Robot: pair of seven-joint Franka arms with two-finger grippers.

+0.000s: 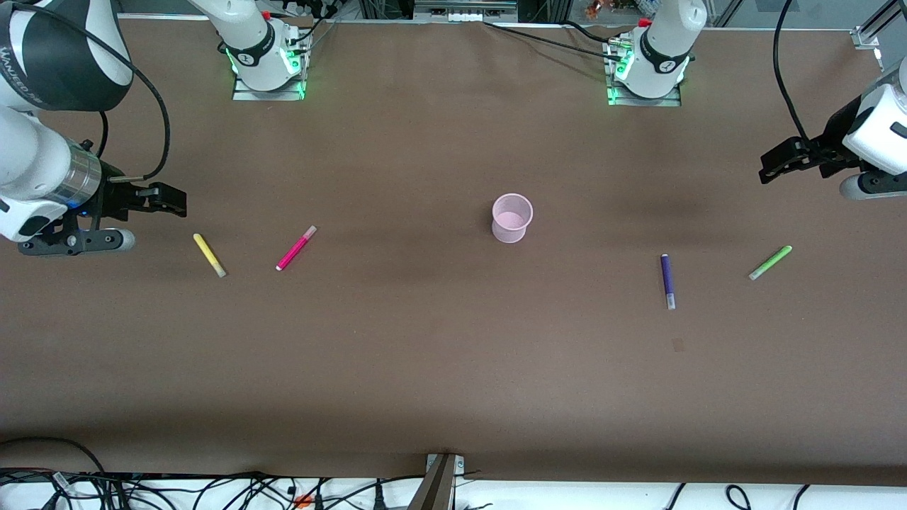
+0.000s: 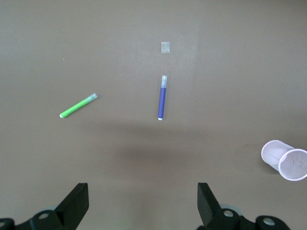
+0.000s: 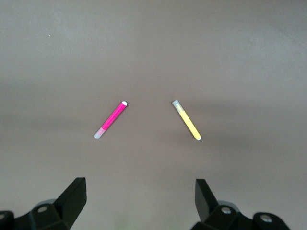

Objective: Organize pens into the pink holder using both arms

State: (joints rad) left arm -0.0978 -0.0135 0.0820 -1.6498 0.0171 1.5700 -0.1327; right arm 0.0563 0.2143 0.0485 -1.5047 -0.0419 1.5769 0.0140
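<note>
The pink holder (image 1: 511, 217) stands upright mid-table, empty; it also shows in the left wrist view (image 2: 285, 160). The yellow pen (image 1: 210, 255) and magenta-pink pen (image 1: 295, 248) lie flat toward the right arm's end; both show in the right wrist view, yellow (image 3: 186, 120) and magenta (image 3: 111, 120). The purple pen (image 1: 667, 280) and light green pen (image 1: 770, 263) lie toward the left arm's end, also in the left wrist view, purple (image 2: 162, 97) and green (image 2: 77, 106). My right gripper (image 1: 170, 200) is open and empty, up over the table beside the yellow pen. My left gripper (image 1: 772, 166) is open and empty, over the table's end.
A small pale patch (image 1: 678, 345) lies on the brown table nearer the front camera than the purple pen. The arm bases (image 1: 266, 67) stand along the table's edge farthest from the front camera. Cables run along the edge nearest the front camera.
</note>
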